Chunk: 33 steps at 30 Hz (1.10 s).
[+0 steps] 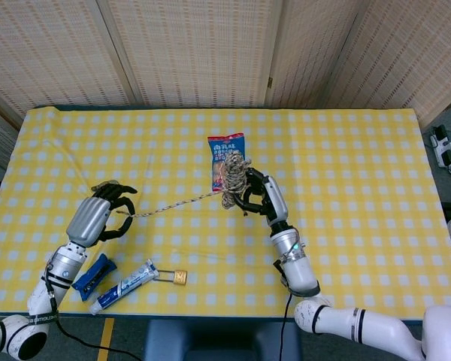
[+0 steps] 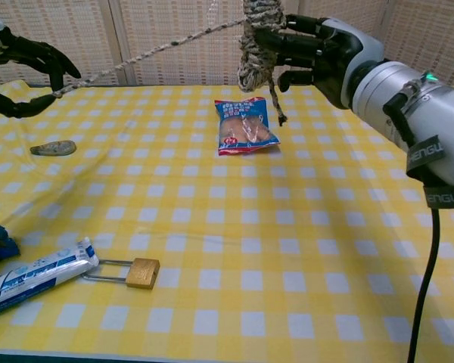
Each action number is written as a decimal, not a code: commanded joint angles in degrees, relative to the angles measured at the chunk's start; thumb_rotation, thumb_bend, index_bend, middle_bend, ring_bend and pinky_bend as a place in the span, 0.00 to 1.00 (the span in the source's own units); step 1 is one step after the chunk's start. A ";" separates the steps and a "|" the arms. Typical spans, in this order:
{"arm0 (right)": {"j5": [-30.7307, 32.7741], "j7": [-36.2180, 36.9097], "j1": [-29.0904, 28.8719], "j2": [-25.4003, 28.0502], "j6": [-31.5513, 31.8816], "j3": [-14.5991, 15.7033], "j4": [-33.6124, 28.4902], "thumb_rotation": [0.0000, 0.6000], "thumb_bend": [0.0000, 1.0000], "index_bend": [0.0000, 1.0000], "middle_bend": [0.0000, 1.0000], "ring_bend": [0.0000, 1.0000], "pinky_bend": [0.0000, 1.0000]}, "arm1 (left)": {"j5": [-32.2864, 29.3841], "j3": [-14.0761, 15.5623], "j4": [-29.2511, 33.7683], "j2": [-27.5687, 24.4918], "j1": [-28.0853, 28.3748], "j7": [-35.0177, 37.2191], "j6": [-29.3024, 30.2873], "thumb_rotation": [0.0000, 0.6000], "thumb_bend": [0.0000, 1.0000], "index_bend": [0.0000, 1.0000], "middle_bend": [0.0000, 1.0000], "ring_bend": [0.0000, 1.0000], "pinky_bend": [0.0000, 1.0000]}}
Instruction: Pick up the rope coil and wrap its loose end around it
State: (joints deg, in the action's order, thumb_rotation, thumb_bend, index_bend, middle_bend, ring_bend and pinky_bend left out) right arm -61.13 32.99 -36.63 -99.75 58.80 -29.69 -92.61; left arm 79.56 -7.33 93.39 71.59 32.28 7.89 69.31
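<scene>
A speckled tan rope coil (image 1: 232, 174) (image 2: 259, 41) hangs upright in the air above the table, gripped by my right hand (image 1: 260, 195) (image 2: 318, 53). Its loose end (image 1: 173, 204) (image 2: 147, 54) stretches taut to the left. My left hand (image 1: 99, 213) (image 2: 26, 76) pinches the tip of that end between its dark fingers, well left of the coil. A short tail (image 2: 276, 106) dangles from the coil's bottom.
A snack packet (image 1: 225, 154) (image 2: 246, 125) lies behind the coil. A brass padlock (image 1: 176, 277) (image 2: 134, 272), a toothpaste tube (image 1: 126, 286) (image 2: 30, 277) and a blue item (image 1: 92, 272) lie near the front edge. A small grey object (image 2: 53, 147) sits at left.
</scene>
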 commanded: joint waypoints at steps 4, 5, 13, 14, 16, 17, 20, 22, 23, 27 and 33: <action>-1.97 2.43 1.55 2.79 -0.25 0.38 -1.99 1.00 0.69 0.91 0.75 0.79 0.71 | -3.39 -0.62 -3.75 0.91 -0.57 1.09 -2.47 1.00 0.56 0.63 0.29 0.24 0.20; -2.53 2.71 1.78 3.28 -0.30 0.67 -2.26 1.00 0.69 0.91 0.75 0.79 0.71 | -3.88 -0.78 -4.48 1.17 -0.56 1.04 -2.84 1.00 0.56 0.63 0.29 0.24 0.20; -8.12 3.63 2.67 5.19 0.90 3.28 -2.16 1.00 0.69 0.91 0.75 0.79 0.71 | -5.60 -1.73 -7.45 2.70 -0.03 1.12 -5.05 1.00 0.56 0.63 0.29 0.24 0.19; -9.49 3.65 2.64 5.37 1.27 3.80 -1.76 1.00 0.69 0.91 0.75 0.80 0.71 | -5.51 -1.78 -7.44 2.82 0.21 1.40 -5.62 1.00 0.56 0.63 0.29 0.24 0.19; -12.04 3.33 2.39 5.68 1.84 4.80 -1.04 1.00 0.69 0.91 0.75 0.80 0.71 | -5.27 -2.10 -7.06 2.69 0.90 2.30 -6.90 1.00 0.56 0.64 0.29 0.24 0.19; -13.14 2.92 2.20 5.87 1.99 5.28 -0.77 1.00 0.69 0.91 0.75 0.79 0.71 | -5.06 -2.27 -6.84 2.51 1.28 2.71 -7.48 1.00 0.56 0.64 0.29 0.24 0.19; -16.54 1.11 1.53 6.87 2.33 6.87 -0.46 1.00 0.69 0.91 0.75 0.79 0.71 | -4.38 -2.98 -6.13 1.80 2.63 2.92 -9.00 1.00 0.56 0.64 0.29 0.24 0.18; -18.59 -1.08 1.02 7.63 2.68 7.88 -0.47 1.00 0.69 0.91 0.75 0.79 0.71 | -3.86 -3.47 -5.47 1.21 3.68 2.07 -9.86 1.00 0.56 0.64 0.29 0.24 0.18; -19.33 -2.03 0.82 8.00 2.71 8.34 -0.61 1.00 0.69 0.91 0.75 0.79 0.71 | -3.64 -3.61 -5.13 0.94 4.15 1.47 -10.26 1.00 0.56 0.64 0.29 0.24 0.18; -21.23 -6.15 -0.17 9.59 2.19 9.90 -1.71 1.00 0.69 0.91 0.75 0.79 0.71 | -3.16 -3.94 -3.55 -0.36 6.39 -2.10 -12.73 1.00 0.56 0.64 0.29 0.23 0.17; -20.94 -13.26 -1.72 11.76 -0.54 12.20 -4.44 1.00 0.69 0.91 0.75 0.79 0.71 | -4.59 -5.01 -0.99 -1.46 9.28 -7.57 -15.41 1.00 0.56 0.63 0.28 0.22 0.16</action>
State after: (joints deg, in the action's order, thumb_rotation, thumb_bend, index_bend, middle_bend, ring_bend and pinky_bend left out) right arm -82.17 21.80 -37.59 -89.00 59.47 -18.53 -95.82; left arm 75.50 -11.86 91.52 70.58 40.64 1.55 54.68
